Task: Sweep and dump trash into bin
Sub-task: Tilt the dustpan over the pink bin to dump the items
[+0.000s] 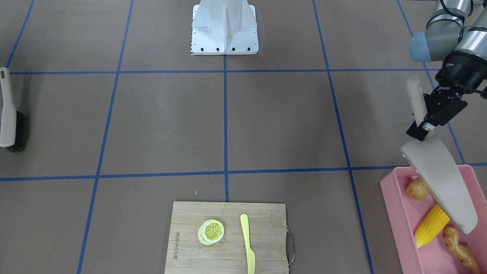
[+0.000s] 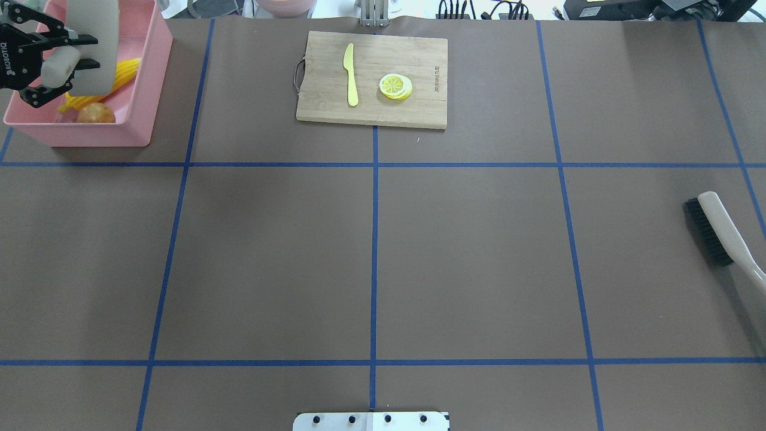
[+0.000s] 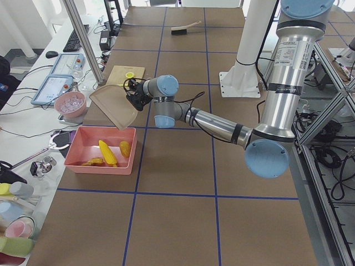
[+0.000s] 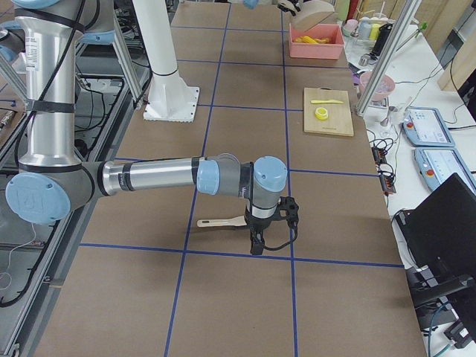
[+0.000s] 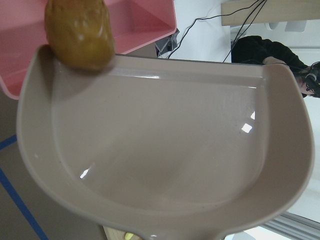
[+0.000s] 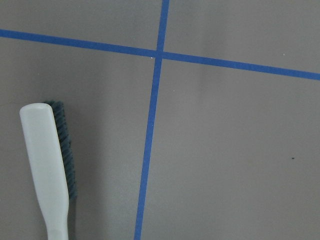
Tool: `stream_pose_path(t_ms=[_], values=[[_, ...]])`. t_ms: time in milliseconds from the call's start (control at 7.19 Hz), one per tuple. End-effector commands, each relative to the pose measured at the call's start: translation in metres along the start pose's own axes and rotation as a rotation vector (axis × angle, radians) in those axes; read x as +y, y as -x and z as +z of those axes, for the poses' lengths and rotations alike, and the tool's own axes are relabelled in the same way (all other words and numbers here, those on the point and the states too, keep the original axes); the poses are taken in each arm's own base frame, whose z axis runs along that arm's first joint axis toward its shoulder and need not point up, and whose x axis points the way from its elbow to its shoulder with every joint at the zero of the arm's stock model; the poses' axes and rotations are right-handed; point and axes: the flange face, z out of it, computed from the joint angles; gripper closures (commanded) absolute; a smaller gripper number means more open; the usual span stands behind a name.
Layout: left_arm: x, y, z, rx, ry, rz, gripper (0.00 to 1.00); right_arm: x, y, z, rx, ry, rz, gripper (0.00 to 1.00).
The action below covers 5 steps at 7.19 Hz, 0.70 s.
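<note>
Holding the stiff dustpan point(image 1: 441, 179) tipped over the pink bin point(image 1: 395, 213), my left gripper point(image 1: 420, 127) pinches its handle point(image 1: 416, 97). Corn cob point(image 1: 430, 226), ginger root point(image 1: 460, 249) and potato lump point(image 1: 416, 189) lie inside, probably light and slippery.

surface point(image 1: 281, 121): brown, gridded with blue tape lines
bin point(image 1: 399, 217): plain pink
corn cob point(image 1: 431, 226): yellow, ribbed in rows
ginger root point(image 1: 458, 249): tan
potato-like lump point(image 1: 416, 189): brown-orange
dustpan point(image 1: 443, 179): beige
left end effector point(image 1: 423, 127): black
brush point(image 1: 9, 114): off-white handle, black bristles
cutting board point(image 1: 190, 243): pale wood, striped grain
lemon slice point(image 1: 211, 231): yellow, paler rim
knife point(image 1: 248, 243): pale yellow
</note>
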Motion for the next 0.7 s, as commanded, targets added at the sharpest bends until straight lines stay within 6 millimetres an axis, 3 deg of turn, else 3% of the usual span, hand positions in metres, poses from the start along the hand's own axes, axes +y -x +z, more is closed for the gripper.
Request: stream_pose_path(t_ms=[0, 139, 278, 417, 556], values=[[0.004, 0.001, -0.001, -0.019, 0.044, 0.24, 1.0, 0.001, 0.001, -0.001, 0.002, -0.002, -0.006, 0.0], [0.009, 0.006, -0.003, -0.03, 0.076, 0.44, 1.0, 0.003, -0.008, 0.01, -0.001, 0.019, 0.015, 0.0], [0.008, 0.009, -0.001, -0.042, 0.074, 0.618, 1.0, -0.003, -0.004, 0.003, 0.004, 0.006, 0.007, 0.0], [0.01, 0.008, 0.003, -0.062, 0.071, 0.689, 1.0, -0.003, -0.004, 0.004, 0.001, 0.007, 0.008, 0.0], [0.027, 0.012, 0.009, -0.052, 0.119, 0.916, 1.0, -0.002, -0.003, 0.004, -0.002, 0.007, 0.008, 0.0]])
